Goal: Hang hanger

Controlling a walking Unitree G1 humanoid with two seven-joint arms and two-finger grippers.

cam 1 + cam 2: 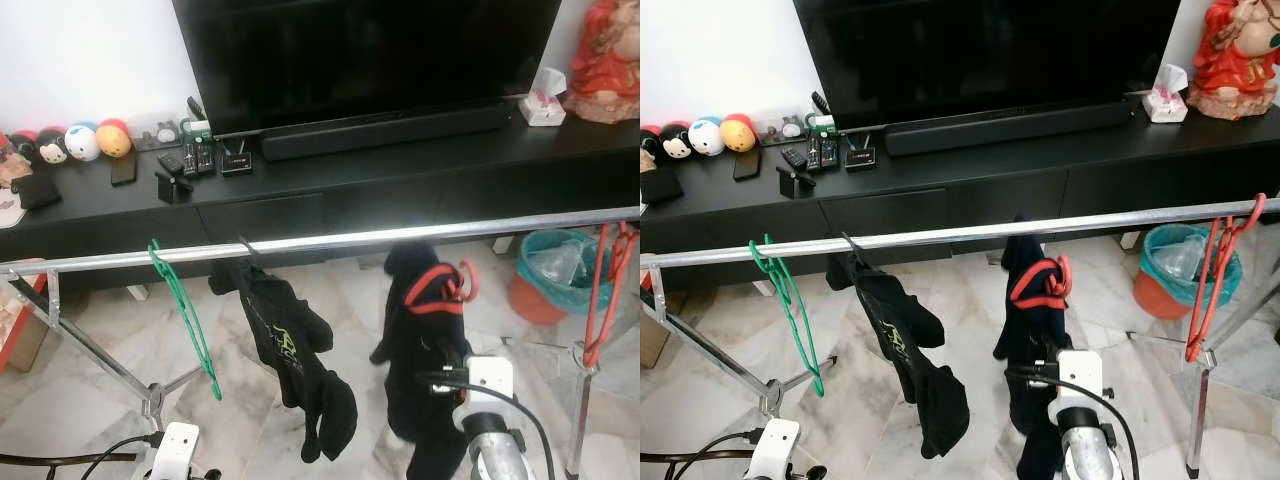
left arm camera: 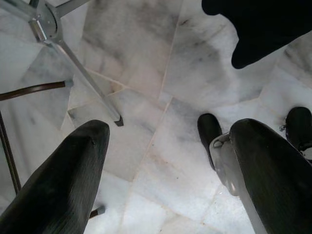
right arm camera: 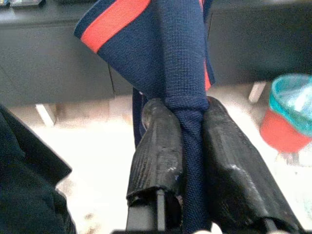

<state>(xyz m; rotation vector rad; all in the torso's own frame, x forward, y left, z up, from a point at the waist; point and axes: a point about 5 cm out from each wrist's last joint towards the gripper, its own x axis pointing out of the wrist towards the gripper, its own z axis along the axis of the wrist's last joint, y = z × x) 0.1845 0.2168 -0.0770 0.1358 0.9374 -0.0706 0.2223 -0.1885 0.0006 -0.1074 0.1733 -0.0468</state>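
Far left on the rail (image 1: pixel 330 240): a green hanger (image 1: pixel 185 320), bare, hooked on and hanging slantwise. Low at the left, the left gripper (image 2: pixel 161 175), idle, fingers spread wide over marble floor (image 2: pixel 146 87), gripping nothing. Next along the rail, a black garment (image 1: pixel 290 350) draped from a dark hook, hanging limp. Right of that, just under the rail and not yet hooked, the task's piece: a red hanger (image 1: pixel 440 285) wearing a navy garment (image 3: pixel 165 63) with red stripes, lifted from below by the right gripper (image 3: pixel 187 146). Fingers clenched on a bunched fold of the navy knit, not on the hanger's frame. Further right, another red hanger (image 1: pixel 605 290) on the rail, bare, near the stand's post. Behind it, a red bin with a teal liner (image 1: pixel 560 270) on the floor; beyond the rail, a black TV bench (image 1: pixel 400 170).

Likely handling: light overall, but soft cloth between the fingers gives poor control of the stiff plastic hook. Liable to swing and twist, hook free to turn away from the rail. Knit could slip or stretch through the grip. Better purchase at the hanger's neck or shoulder, where the stiff plastic would steer the hook directly. Otherwise a slow lift, hook over the rail, then lowering.
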